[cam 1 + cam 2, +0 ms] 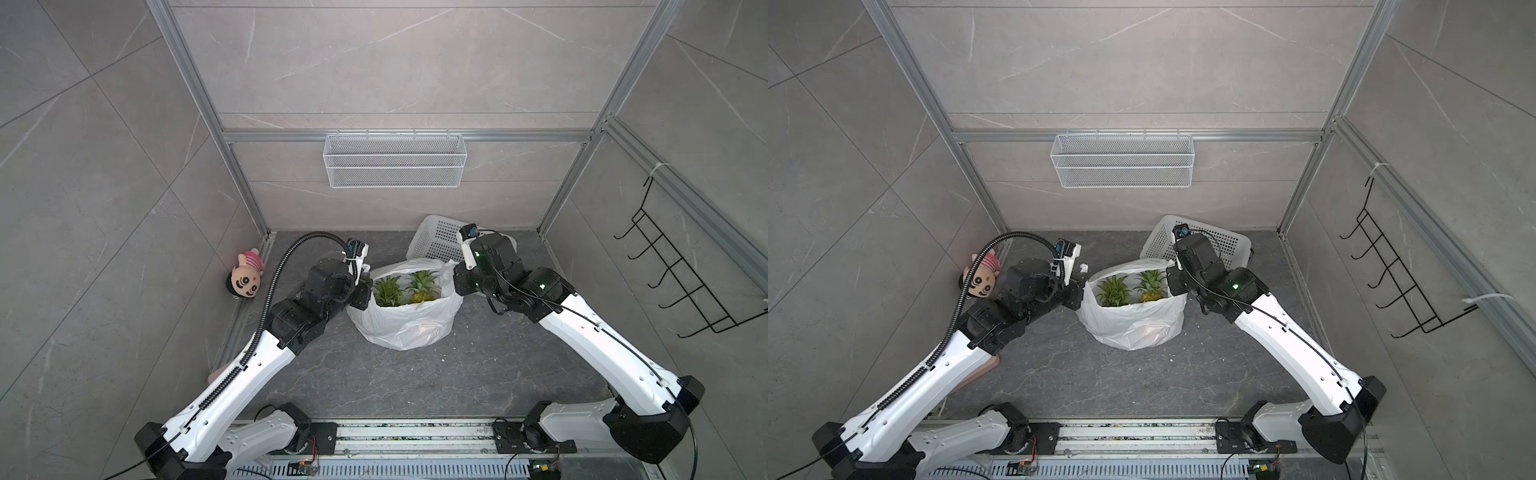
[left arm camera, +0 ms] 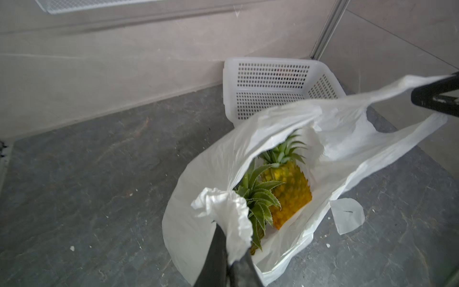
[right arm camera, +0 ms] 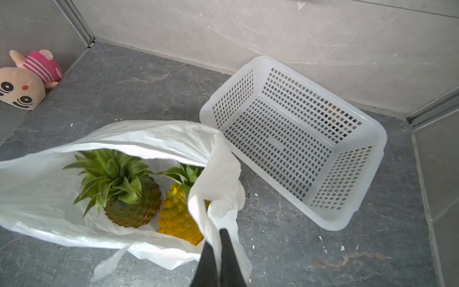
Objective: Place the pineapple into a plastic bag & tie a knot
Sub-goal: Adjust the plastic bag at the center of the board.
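Plastic bag (image 1: pixel 405 328) sits mouth-up at centre frame on the dark table (image 1: pixel 457 374) in both top views, with a green pineapple (image 3: pixel 131 198) and a yellow pineapple (image 3: pixel 176 218) side by side inside. Left pincer (image 2: pixel 229 248) is clamped shut on the bag's bunched handle (image 2: pixel 223 206) at the left rim, and right pincer (image 3: pixel 218 248) is clamped shut on the other handle (image 3: pixel 213 188) at the right rim; handles apart, untied. White basket (image 1: pixel 436 241) lies just behind the bag toward upper right; plush toy (image 1: pixel 247 276) sits at left against the wall.
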Motion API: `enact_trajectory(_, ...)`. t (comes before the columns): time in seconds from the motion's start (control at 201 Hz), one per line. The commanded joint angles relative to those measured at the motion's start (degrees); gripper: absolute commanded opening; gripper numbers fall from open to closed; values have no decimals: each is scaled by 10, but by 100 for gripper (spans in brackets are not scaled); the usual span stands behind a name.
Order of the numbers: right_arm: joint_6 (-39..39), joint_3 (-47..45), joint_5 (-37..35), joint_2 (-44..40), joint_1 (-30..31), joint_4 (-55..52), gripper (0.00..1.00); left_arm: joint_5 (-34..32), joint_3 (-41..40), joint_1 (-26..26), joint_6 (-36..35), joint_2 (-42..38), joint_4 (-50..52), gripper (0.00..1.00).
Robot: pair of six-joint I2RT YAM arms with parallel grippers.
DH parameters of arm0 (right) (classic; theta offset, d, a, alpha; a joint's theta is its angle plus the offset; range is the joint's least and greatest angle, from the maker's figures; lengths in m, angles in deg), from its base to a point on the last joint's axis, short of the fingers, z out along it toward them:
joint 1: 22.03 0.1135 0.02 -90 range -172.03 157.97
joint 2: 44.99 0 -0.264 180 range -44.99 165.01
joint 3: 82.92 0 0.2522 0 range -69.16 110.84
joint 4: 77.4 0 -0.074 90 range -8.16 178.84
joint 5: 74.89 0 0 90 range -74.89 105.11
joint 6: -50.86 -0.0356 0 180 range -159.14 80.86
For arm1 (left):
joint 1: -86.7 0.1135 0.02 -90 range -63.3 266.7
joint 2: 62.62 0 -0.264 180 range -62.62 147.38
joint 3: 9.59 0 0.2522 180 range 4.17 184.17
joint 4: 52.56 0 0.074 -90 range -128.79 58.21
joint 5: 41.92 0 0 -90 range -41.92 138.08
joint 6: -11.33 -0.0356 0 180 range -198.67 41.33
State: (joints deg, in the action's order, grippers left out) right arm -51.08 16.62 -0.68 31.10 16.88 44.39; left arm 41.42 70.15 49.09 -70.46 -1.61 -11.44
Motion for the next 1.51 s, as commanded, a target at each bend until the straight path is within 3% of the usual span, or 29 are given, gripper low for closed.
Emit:
enact_trajectory(0.0, 3, 39, 16, -11, -2, 15, 8, 56, 20, 6, 20, -19, -59, 0)
enact_trajectory(0.07, 5, 62, 15, -12, -2, 6, 47, 72, 29, 10, 13, -17, -58, 0)
enact_trajectory(0.105, 10, 74, 15, -14, -2, 0, 60, 82, 32, 12, 12, -15, -57, 0)
enact_trajectory(0.174, 27, 102, 20, -14, -1, -11, 73, 101, 38, 17, 7, -7, -55, 0)
enact_trajectory(0.249, 47, 127, 32, -13, -2, -23, 77, 110, 45, 21, 7, 3, -54, 0)
enact_trajectory(0.443, 80, 141, 198, 0, 5, 10, 77, 146, 45, 25, 0, 14, -61, 0)
enact_trajectory(0.622, 58, 151, 288, 60, 58, 58, 74, 172, 40, 26, -23, 19, -82, 0)
enact_trajectory(0.851, 0, 114, 314, 116, 63, 168, 61, 221, -19, 38, -68, 3, -137, 0)
enact_trajectory(1.051, 35, 48, 329, 115, 52, 259, 52, 271, -52, 68, -83, -13, -169, 0)
enact_trajectory(1.215, 29, 75, 397, 145, 47, 257, 53, 301, -68, 78, -94, -18, -191, 0)
enact_trajectory(1.414, 3, 82, 414, 166, 46, 258, 54, 313, -80, 85, -90, -23, -216, 0)
enact_trajectory(1.504, -5, 80, 414, 168, 47, 258, 46, 315, -83, 88, -87, -23, -222, 0)
